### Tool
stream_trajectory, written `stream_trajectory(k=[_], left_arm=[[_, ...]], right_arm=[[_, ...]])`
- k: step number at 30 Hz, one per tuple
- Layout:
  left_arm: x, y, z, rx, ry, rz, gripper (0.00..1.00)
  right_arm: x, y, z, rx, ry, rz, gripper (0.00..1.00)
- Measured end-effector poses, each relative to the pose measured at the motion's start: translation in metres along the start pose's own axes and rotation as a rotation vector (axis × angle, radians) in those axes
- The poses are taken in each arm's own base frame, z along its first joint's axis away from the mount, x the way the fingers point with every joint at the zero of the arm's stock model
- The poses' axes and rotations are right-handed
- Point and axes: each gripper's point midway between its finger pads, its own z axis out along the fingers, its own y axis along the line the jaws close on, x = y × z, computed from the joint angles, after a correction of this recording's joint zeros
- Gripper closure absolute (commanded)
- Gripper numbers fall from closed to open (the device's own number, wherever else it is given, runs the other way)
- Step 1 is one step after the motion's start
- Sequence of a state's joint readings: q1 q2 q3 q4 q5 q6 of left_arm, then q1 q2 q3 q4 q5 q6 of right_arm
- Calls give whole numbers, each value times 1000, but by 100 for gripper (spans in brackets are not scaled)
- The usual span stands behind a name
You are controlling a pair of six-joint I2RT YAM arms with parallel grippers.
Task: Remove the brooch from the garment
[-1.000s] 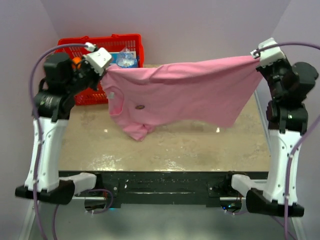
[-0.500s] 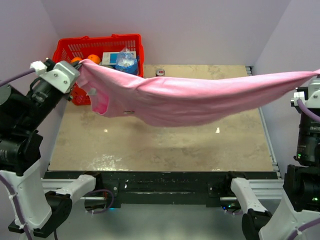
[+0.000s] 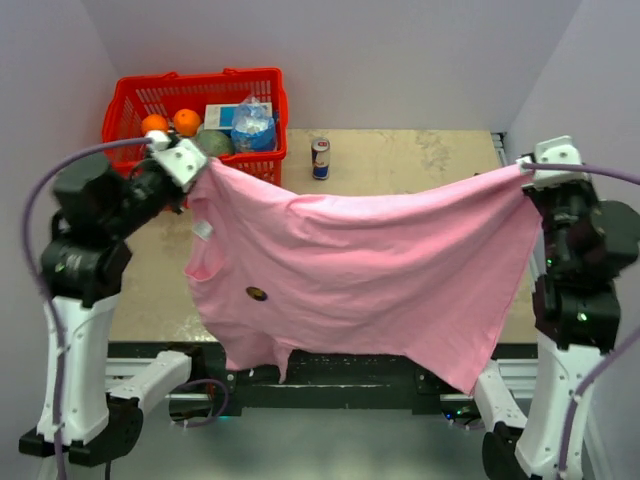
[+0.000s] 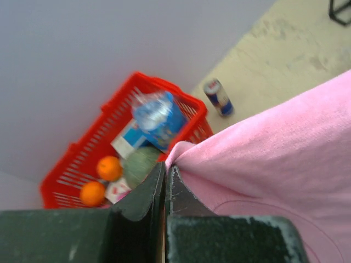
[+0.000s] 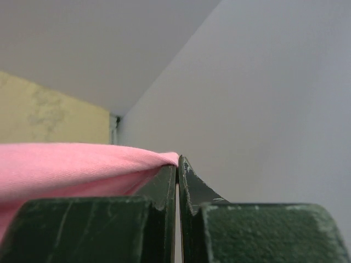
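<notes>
1. Room: plain pale walls stand close on the left, the right and behind the counter (image 3: 420, 160).
2. Counter: a mottled beige slab. Its far strip lies bare from the can to the far right corner. The middle and near edge are screened from above by the hanging cloth.
3. Garment (image 3: 370, 270): a pink shirt stretched in the air between the two arms, sagging at the centre. Its lower hem drops past the near counter edge, over the black front rail.
4. Basket (image 3: 130, 95): red plastic, in the far left corner near the walls. It holds two oranges, a blue plastic bag and a carton.
5. Left claw (image 3: 195, 165): clenched on the upper left corner of the garment, near the basket rim.
6. Right claw (image 3: 525, 175): clenched on the upper right corner, at the right counter edge near the wall.
7. Can (image 3: 321, 158): upright, just right of the basket, with open counter to its right.
8. Tag (image 3: 203, 230): a small whitish piece on the garment's left edge, below the left claw.
9. Brooch: a dark oval piece (image 3: 257, 293), lower on the chest.
</notes>
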State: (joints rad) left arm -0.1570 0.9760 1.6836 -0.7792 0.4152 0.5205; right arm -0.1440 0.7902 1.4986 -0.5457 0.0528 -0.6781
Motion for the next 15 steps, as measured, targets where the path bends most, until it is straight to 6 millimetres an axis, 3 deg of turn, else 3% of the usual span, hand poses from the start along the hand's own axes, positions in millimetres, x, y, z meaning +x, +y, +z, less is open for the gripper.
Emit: stream_trajectory(k=[4,7,11,15], left_arm=[[104,-45,52,166,202,-111,100],[169,-72,83,260,329,-174,100],[226,-87,123,323,421,-201,100],[266,-92,164,346,472,-203,100]], right_arm=[[84,72,39,-155,162,-45,100],[151,128,66,-278,291,-78,100],[232,194,99,-413,456,-105,100],[279,228,128,-457,557,-103,100]])
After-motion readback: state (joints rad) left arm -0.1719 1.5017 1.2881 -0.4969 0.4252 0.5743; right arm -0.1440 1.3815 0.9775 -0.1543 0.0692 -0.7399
